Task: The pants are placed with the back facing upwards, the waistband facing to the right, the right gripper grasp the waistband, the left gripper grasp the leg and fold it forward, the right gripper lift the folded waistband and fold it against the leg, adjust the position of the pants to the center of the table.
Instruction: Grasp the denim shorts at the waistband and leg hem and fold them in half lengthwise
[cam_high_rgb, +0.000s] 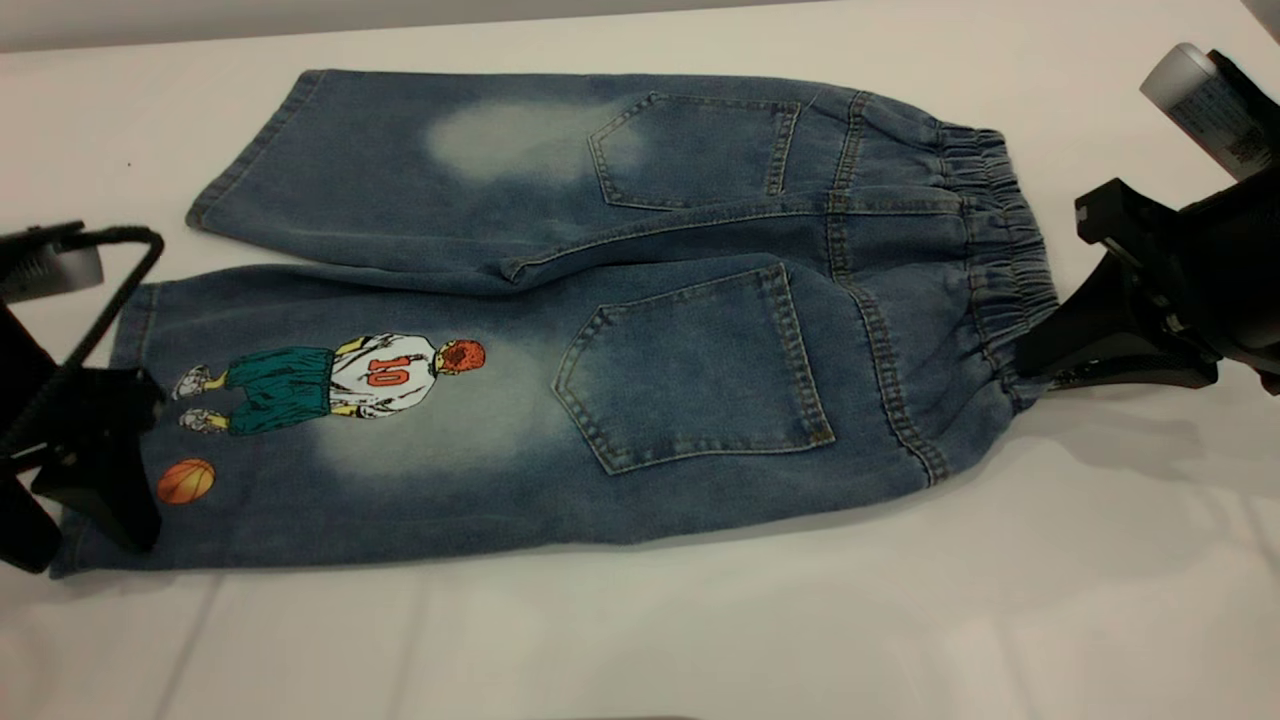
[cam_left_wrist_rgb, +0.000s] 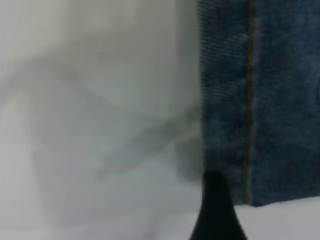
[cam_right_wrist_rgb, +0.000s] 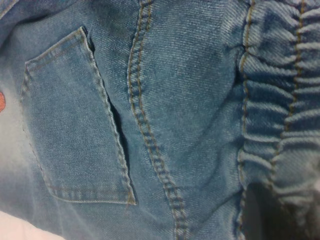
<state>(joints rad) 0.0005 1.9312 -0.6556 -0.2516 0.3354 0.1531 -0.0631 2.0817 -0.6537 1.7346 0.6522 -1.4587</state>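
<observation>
The pants (cam_high_rgb: 620, 330) lie flat on the table (cam_high_rgb: 640, 640), back pockets up. The waistband (cam_high_rgb: 1000, 250) points right and the legs point left. The printed leg (cam_high_rgb: 330, 420), nearer the front edge, shows the number 10 player and an orange ball. My right gripper (cam_high_rgb: 1025, 358) is at the waistband's near corner, shut on the ruffled edge. In the right wrist view the waistband (cam_right_wrist_rgb: 280, 110) bunches over a dark finger (cam_right_wrist_rgb: 260, 215). My left gripper (cam_high_rgb: 105, 480) hangs open over the printed leg's hem. One of its fingers (cam_left_wrist_rgb: 215, 210) touches the hem corner (cam_left_wrist_rgb: 235, 150).
The plain leg (cam_high_rgb: 400, 160) with a pale faded patch lies behind the printed one. Bare white table surrounds the pants, widest along the front. The right arm's white-capped grey cylinder (cam_high_rgb: 1195, 95) is at the far right.
</observation>
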